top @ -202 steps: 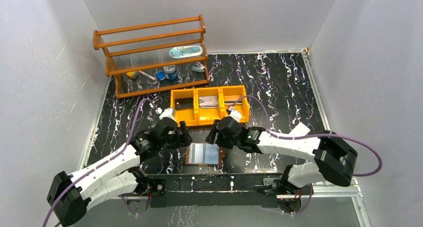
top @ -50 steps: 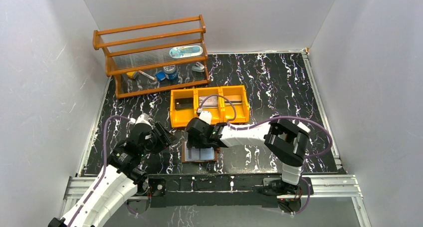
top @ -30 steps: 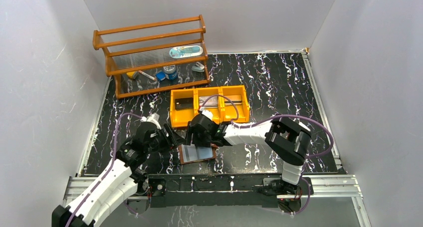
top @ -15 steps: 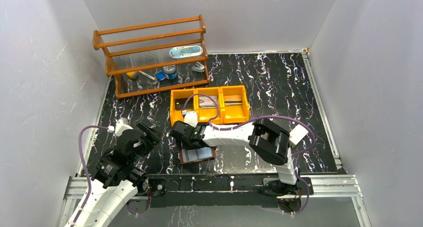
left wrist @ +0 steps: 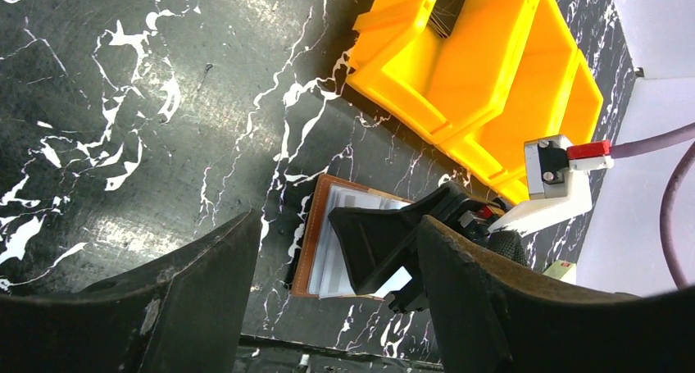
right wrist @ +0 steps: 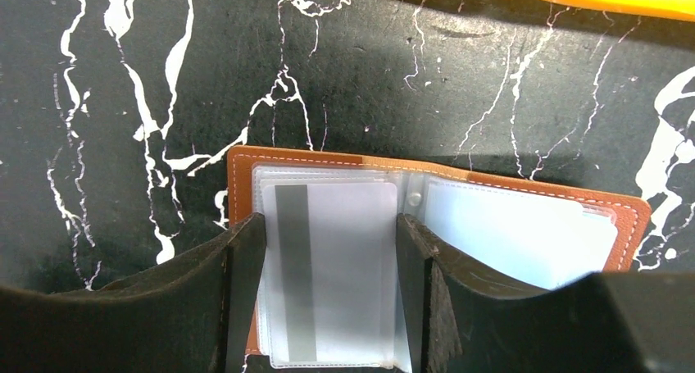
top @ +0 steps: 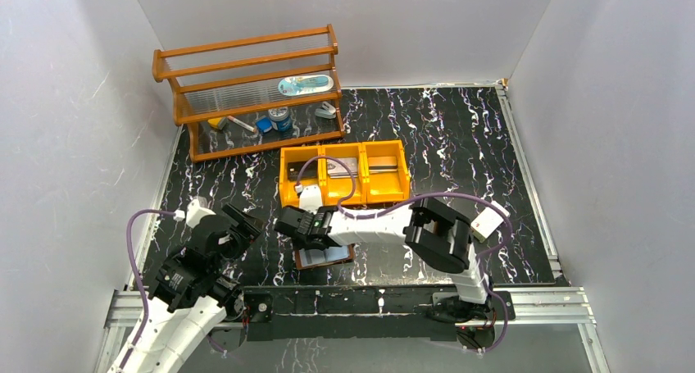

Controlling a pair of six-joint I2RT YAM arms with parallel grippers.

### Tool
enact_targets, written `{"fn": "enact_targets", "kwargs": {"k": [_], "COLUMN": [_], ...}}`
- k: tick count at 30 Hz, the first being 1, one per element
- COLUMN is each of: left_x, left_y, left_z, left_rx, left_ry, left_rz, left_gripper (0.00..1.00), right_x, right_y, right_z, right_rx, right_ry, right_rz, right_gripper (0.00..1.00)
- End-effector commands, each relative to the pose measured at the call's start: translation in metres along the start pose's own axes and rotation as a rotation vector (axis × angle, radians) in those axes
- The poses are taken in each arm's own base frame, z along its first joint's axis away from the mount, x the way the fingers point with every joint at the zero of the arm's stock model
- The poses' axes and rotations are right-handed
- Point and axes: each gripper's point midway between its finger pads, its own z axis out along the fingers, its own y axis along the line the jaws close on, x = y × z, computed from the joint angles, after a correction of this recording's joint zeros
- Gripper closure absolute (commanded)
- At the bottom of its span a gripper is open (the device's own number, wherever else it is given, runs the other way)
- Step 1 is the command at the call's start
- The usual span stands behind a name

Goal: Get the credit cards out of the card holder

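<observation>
Two grippers are near one opened wallet. Directly beneath the right gripper [right wrist: 330, 254], the brown leather card holder [right wrist: 246, 161] lies spread flat, sleeves up, on the black marbled table [right wrist: 123, 78]. The gripper's fingers [right wrist: 246, 275] stand apart, one along each long edge of a clear sleeve. Between them, inside that sleeve, sits a pale credit card with a grey magnetic stripe [right wrist: 344, 275]. Whether the fingers press on the card or only flank it cannot be told. Just outside the finger on the right of the wrist view, the neighbouring sleeve holds a second pale card [right wrist: 516, 234]. Both cards are inside the holder.

The left gripper [top: 243, 225] hangs above the table, off to the left of the right gripper and apart from the holder. Its jaws are spread wide with nothing between them. Ahead of its fingertips lies the holder with the right gripper over it, and beyond that the orange three-compartment tray [left wrist: 492, 86]. Farther back, well away from both grippers, stands a wooden rack [top: 246, 86] with small items on its lower shelf.
</observation>
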Motion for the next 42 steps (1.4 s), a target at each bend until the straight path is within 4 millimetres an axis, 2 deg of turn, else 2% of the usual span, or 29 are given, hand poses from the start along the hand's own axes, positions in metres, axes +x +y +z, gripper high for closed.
{"fn": "enact_targets", "kwargs": {"k": [1, 5, 13, 15, 17, 18, 19, 23, 28, 35, 40, 42], "left_x": [0.001, 0.020, 0.071, 0.090, 0.121, 0.140, 0.144, 0.149, 0.147, 0.123, 0.117, 0.115], "left_y": [-0.013, -0.024, -0.041, -0.039, -0.036, -0.026, -0.023, -0.025, -0.014, -0.023, -0.025, -0.025], "left_z": [0.000, 0.009, 0.026, 0.030, 0.035, 0.040, 0.041, 0.044, 0.046, 0.040, 0.032, 0.030], "left_rx": [0.047, 0.102, 0.222, 0.241, 0.291, 0.289, 0.282, 0.298, 0.230, 0.236, 0.237, 0.230], "left_ry": [0.017, 0.108, 0.349, 0.437, 0.579, 0.664, 0.683, 0.709, 0.690, 0.567, 0.550, 0.545], "left_rz": [0.036, 0.080, 0.175, 0.190, 0.204, 0.211, 0.217, 0.243, 0.229, 0.209, 0.206, 0.190], "left_gripper": [0.31, 0.30, 0.33, 0.35, 0.43, 0.49, 0.49, 0.57, 0.53, 0.45, 0.44, 0.40], "right_x": [0.031, 0.031, 0.033, 0.034, 0.034, 0.036, 0.036, 0.035, 0.035, 0.033, 0.031, 0.029], "right_y": [-0.015, -0.010, -0.018, -0.020, -0.021, -0.023, -0.023, -0.023, -0.028, -0.031, -0.033, -0.033], "right_z": [0.008, 0.007, 0.009, 0.010, 0.011, 0.011, 0.012, 0.013, 0.014, 0.013, 0.014, 0.014], "right_rx": [-0.048, -0.158, -0.286, -0.295, -0.305, -0.302, -0.302, -0.302, -0.288, -0.286, -0.284, -0.285], "right_ry": [0.116, 0.149, 0.212, 0.221, 0.228, 0.232, 0.233, 0.235, 0.233, 0.228, 0.226, 0.223], "right_rz": [0.007, 0.082, 0.218, 0.236, 0.253, 0.256, 0.258, 0.265, 0.275, 0.287, 0.295, 0.300], "right_gripper": [0.37, 0.37, 0.37, 0.38, 0.38, 0.38, 0.38, 0.38, 0.38, 0.38, 0.38, 0.38]}}
